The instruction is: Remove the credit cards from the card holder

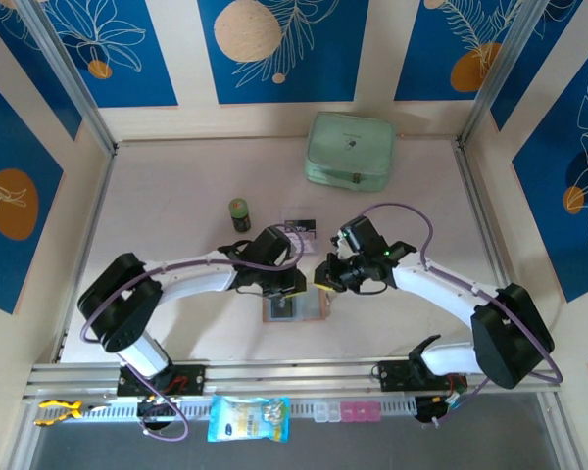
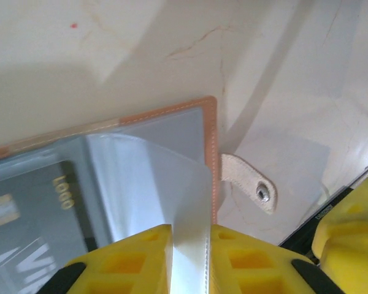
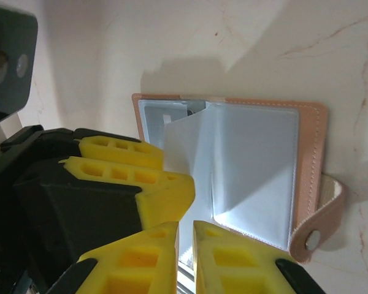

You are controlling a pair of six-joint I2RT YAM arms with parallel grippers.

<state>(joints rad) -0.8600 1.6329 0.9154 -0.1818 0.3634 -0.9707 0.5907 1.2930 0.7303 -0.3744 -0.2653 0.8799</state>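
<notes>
While sleeves (image 3: 233,165) screen the card holder (image 3: 308,147), a jar (image 1: 239,213) stands beyond.

We see both arms meeting mid-table: left gripper (image 1: 286,282) and right gripper (image 1: 325,278) side by side over the open tan card holder (image 1: 296,308), partly covering it. One dark credit card (image 1: 300,226) lies flat just behind them. Small green can (image 1: 239,213) to its left; mint-green case (image 1: 350,150) near the back wall.

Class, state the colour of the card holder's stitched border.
Tan-brown; the card holder shows it best in the right wrist view.
</notes>
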